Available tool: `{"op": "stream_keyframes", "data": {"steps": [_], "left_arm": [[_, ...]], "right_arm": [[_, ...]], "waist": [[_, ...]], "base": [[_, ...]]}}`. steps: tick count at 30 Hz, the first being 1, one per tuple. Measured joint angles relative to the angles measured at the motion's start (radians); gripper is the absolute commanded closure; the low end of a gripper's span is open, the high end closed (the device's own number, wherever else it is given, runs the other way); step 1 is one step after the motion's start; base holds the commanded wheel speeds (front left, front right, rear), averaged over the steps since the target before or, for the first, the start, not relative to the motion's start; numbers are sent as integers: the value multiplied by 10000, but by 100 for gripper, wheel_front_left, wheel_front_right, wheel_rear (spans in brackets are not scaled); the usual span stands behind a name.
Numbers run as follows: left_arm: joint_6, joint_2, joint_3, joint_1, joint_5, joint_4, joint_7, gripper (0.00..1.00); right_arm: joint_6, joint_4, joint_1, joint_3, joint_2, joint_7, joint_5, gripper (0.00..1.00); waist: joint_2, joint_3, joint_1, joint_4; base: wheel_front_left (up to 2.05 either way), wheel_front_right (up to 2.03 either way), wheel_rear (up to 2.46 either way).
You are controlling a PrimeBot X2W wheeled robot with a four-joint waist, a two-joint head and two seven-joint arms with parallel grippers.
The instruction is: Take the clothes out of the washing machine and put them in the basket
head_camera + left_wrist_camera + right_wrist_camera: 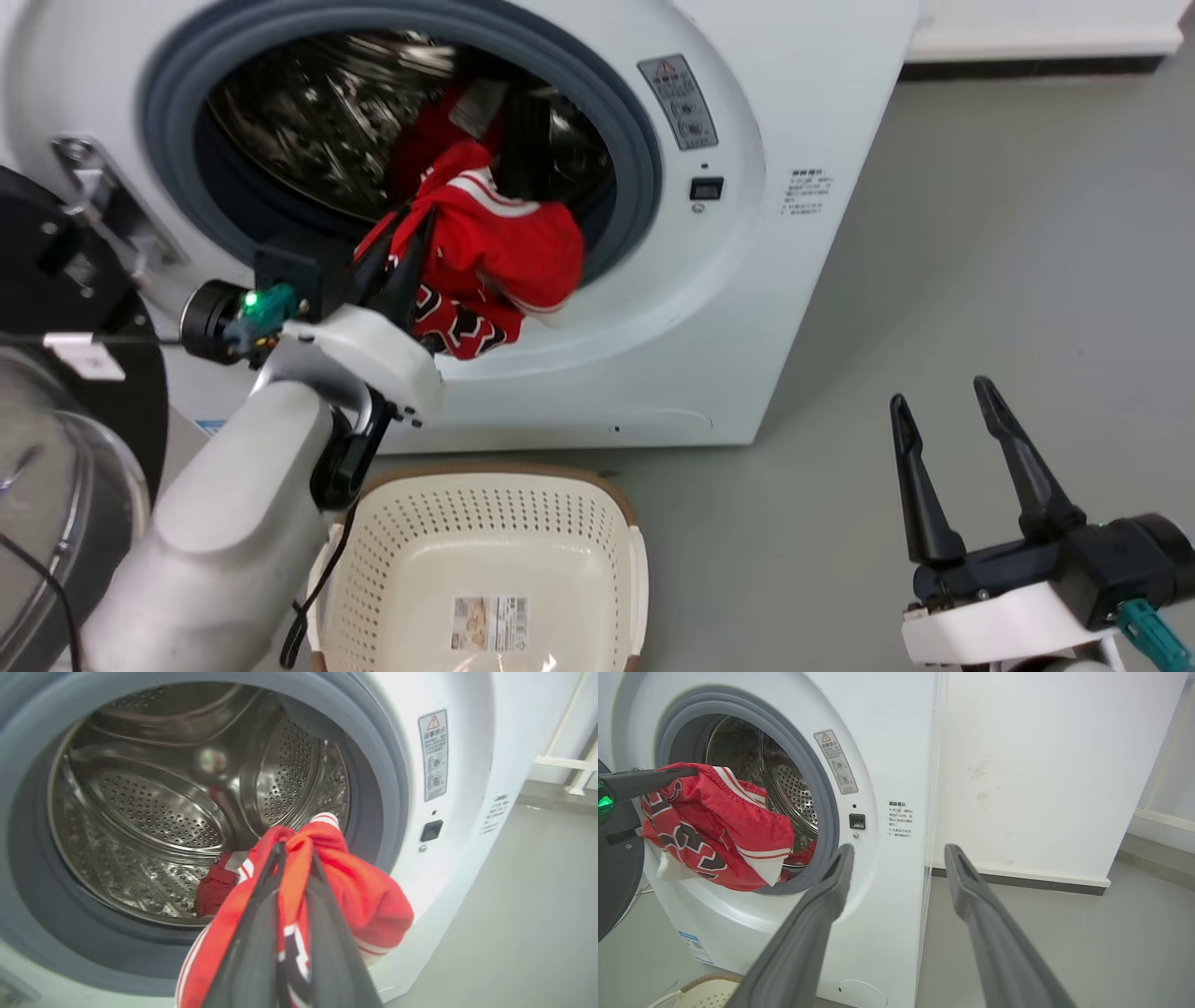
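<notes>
My left gripper (415,224) is clamped on a soft red sports garment (504,243) with white stripe trim and dark lettering. It hangs partly out over the grey rubber ring (635,159) of the large white front-loading washing machine (747,280). More red fabric (215,891) lies in the perforated steel drum (154,812). The small cream perforated plastic basket (560,473) sits on the floor (934,233) just below the opening, and what I see of it holds only its paper label (490,623). My right gripper (941,392) hangs spread wide off to the side, holding nothing. I judge the job barely begun, with nothing delivered yet.
</notes>
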Motion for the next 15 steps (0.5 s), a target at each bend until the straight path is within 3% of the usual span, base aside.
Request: {"op": "stream_keyframes", "data": {"steps": [15], "left_arm": [[1615, 1662, -2, 2520, 336, -5499, 825, 100]], "right_arm": [[0, 130, 800, -79, 0, 0, -15, 0]], "waist": [[0, -1155, 1, 512]], "base": [[0, 0, 0]]}}
